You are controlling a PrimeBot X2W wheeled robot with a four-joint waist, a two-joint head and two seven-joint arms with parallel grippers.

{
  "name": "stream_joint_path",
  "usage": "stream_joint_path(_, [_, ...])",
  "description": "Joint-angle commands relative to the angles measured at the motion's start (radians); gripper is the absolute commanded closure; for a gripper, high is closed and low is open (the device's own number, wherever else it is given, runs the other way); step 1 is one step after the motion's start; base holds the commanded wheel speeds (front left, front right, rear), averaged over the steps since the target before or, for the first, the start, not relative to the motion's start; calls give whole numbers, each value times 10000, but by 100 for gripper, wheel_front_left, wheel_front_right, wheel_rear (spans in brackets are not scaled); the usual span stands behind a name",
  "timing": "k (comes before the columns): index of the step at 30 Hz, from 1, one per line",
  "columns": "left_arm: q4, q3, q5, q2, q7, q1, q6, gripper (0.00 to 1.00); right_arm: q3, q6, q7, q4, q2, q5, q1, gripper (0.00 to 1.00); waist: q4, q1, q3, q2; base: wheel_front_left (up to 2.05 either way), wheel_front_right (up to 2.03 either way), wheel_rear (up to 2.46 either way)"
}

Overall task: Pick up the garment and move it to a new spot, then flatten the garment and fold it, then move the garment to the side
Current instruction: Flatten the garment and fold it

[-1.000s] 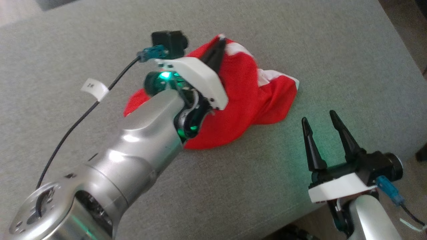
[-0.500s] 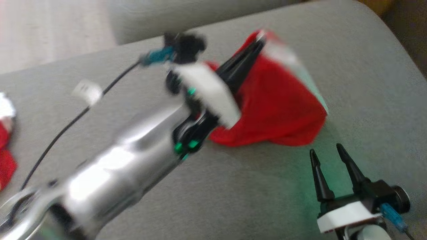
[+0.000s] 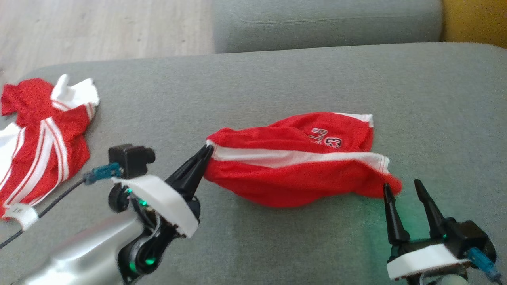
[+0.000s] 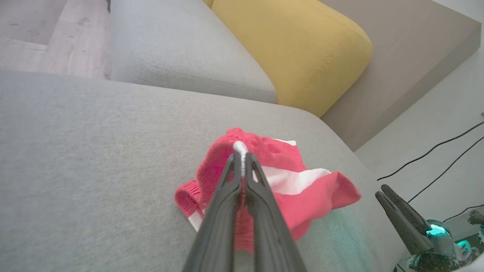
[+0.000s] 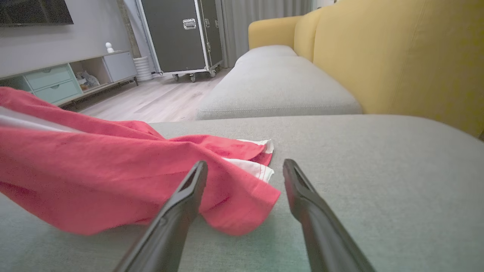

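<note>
The garment [image 3: 297, 174] is a pair of red shorts with white stripes, stretched across the grey cushion [image 3: 277, 83]. My left gripper [image 3: 207, 151] is shut on its left end, pinching the fabric [image 4: 241, 147] at the fingertips and holding that end off the cushion. The garment's far end droops to the right [image 5: 234, 204]. My right gripper [image 3: 402, 187] stands open at the lower right, fingers just short of the garment's right corner, nothing between them [image 5: 244, 166].
A second red and white garment [image 3: 43, 130] lies at the cushion's left end. Another grey cushion [image 3: 324, 23] sits beyond, with a yellow backrest [image 5: 397, 56] on the right. Wooden floor [image 3: 99, 27] lies at the far left.
The head camera has swung, showing more of the sofa. My left gripper has pulled the garment's end leftward and higher, stretching the cloth out. The right gripper stays open.
</note>
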Motion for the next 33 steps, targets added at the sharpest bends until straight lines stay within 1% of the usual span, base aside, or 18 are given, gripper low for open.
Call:
stream_joint_path(1, [-356,470,-89,407,-154,-314,95,100,193,-7,-38,-148,-143,315,-136,0,238,1,20,-1,0,0,0])
stream_joint_path(3, [-519,489,-135,643,-210,-141,150,100,303,-7,-38,137,-178,945,-223,0,397,1,58,-1,0,0,0])
stream_joint_path(5, [-577,498,-142,847,-239,-36,191,100,603,-7,-38,438,-433,1622,-391,0,545,1,119,-1,0,0,0])
stream_joint_path(9, [-505,581,-120,1104,-361,37,213,100,1296,-7,-38,951,-1373,2782,-924,0,766,1,268,-1,0,0,0])
stream_joint_path(13, [-378,602,-108,1043,-406,15,145,100,2436,-7,-38,1639,-2256,3842,-1329,0,977,1,314,-1,0,0,0])
stream_joint_path(16, [-259,619,-92,929,-446,-26,122,100,3299,-7,-38,1855,-2733,4445,-1496,0,1104,1,339,-1,0,0,0])
stream_joint_path(20, [-119,638,-73,789,-505,-63,85,100,3739,-7,-38,1643,-3068,4627,-1374,0,1205,1,375,-1,0,0,0])
stream_joint_path(22, [-52,646,-63,736,-543,-63,72,100,3861,-7,-38,1355,-3103,4665,-1159,0,1236,1,367,-1,0,0,0])
stream_joint_path(23, [3,652,-65,703,-577,-44,49,100,4037,-7,-38,1007,-3139,4711,-914,0,1246,1,349,-1,0,0,0])
stream_joint_path(25, [50,653,-64,685,-613,-13,25,100,4229,-7,-38,862,-3210,4662,-693,0,1243,1,325,-1,0,0,0])
stream_joint_path(28, [97,654,-78,660,-650,40,2,100,4477,-7,-38,970,-3312,4453,-559,0,1220,1,302,-1,0,0,0])
stream_joint_path(33, [125,638,-81,634,-657,75,-19,100,4529,-7,-38,1156,-3285,4276,-575,0,1203,1,269,-1,0,0,0])
